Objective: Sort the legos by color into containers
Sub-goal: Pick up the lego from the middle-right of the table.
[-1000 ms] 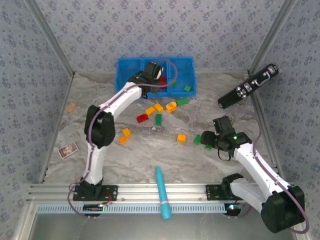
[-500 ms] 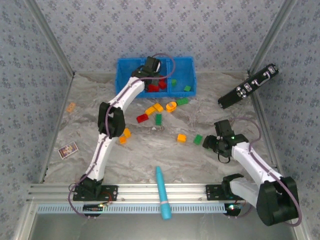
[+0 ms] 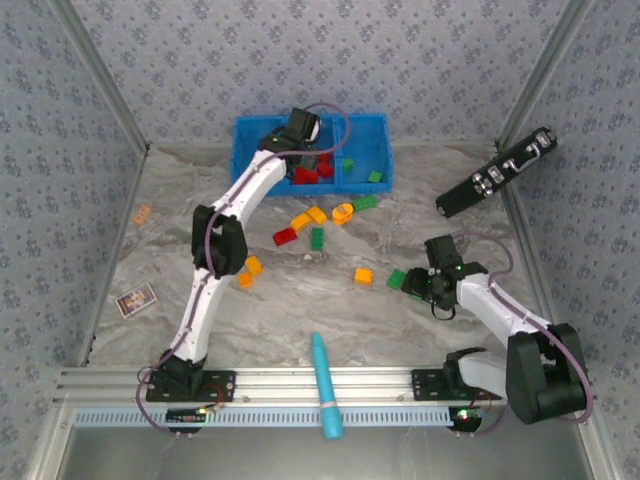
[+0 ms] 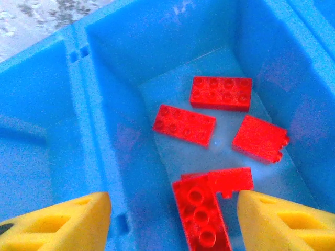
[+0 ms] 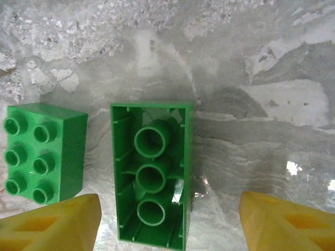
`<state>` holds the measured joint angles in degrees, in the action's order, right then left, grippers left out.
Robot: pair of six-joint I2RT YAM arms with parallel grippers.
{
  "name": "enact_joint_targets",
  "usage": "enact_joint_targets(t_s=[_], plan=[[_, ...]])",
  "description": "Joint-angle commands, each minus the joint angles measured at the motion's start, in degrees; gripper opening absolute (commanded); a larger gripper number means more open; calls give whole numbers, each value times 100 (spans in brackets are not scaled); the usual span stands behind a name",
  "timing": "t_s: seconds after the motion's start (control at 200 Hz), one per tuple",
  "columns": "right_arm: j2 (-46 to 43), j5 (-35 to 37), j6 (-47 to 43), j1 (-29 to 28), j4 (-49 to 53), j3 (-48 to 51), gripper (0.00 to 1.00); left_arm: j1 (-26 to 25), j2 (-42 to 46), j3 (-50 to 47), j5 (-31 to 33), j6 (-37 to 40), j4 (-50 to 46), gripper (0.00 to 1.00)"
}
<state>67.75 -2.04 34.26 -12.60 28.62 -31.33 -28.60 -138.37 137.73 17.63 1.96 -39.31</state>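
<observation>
Over the middle compartment of the blue bin (image 3: 262, 140), the left gripper (image 4: 172, 206) hangs wide open and empty above red legos (image 4: 184, 124), with walls close on both sides. Near right on the table (image 5: 272, 68), the right gripper (image 5: 170, 209) is spread wide and empty over an upturned green lego (image 5: 152, 172). A second green lego (image 5: 44, 151) sits just left, with bare marble to the right.

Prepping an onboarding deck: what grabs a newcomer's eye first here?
The bright blue bin at the far edge of the table, with several red bricks lying in the compartment under the open left gripper. Next, the upside-down green brick lying between the open fingers of the right gripper, with a studs-up green brick beside it.
</observation>
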Motion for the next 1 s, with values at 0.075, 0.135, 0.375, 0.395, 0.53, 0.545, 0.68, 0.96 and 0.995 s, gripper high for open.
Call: enact_joint_targets(t_s=[0.075,0.135,0.375,0.395,0.53,0.545,0.68,0.96,0.995], plan=[[277,55,-218,47,-54,-180,65,-70,1740,-984,141,245,163,67],[375,78,-248,54,-107,-196,63,-87,2164,-1528,191,283,314,68],[839,129,-339,56,-168,-435,47,-146,3776,-3646,424,195,457,69],[870,114,-361,56,-167,-462,45,-146,3899,-3824,452,172,440,70],[1069,179,-578,58,-15,-755,34,-145,4707,-5002,491,99,413,70],[1073,197,-609,64,5,-793,33,-144,4779,-5123,481,117,426,70],[1115,316,-910,119,293,-1309,28,-135,5344,-5940,413,326,461,72],[1459,465,-1851,233,995,-3632,26,-12,6133,-6910,158,447,407,73],[1593,415,-1991,219,937,-4088,26,18,6222,-7008,125,430,374,73]])
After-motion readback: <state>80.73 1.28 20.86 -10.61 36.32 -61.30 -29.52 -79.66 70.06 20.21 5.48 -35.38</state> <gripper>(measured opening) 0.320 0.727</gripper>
